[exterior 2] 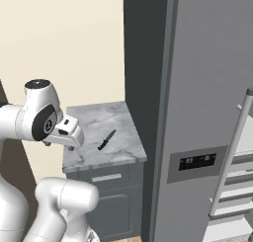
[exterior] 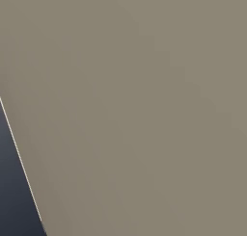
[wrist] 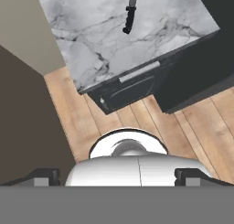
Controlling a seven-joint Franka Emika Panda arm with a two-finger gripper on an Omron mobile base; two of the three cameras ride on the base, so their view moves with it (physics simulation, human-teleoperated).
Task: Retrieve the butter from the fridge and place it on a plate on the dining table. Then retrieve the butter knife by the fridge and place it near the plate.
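Right base view: butter knife (exterior 2: 106, 140) flat on marble cabinet top (exterior 2: 94, 152) beside fridge (exterior 2: 207, 88). Prob. light, stiff, thin, slippery; best pinched across handle (wrist: 128, 21). Fingers (wrist: 42, 178) spread wide, holding nothing.

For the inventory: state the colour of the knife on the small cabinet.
The butter knife is black at the handle with a grey blade, lying on the grey-white marble top; the right base view shows it best.

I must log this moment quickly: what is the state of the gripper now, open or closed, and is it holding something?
Gripper: open, fingers set wide apart, holding nothing. The butter knife lies apart from it on the marble cabinet top.
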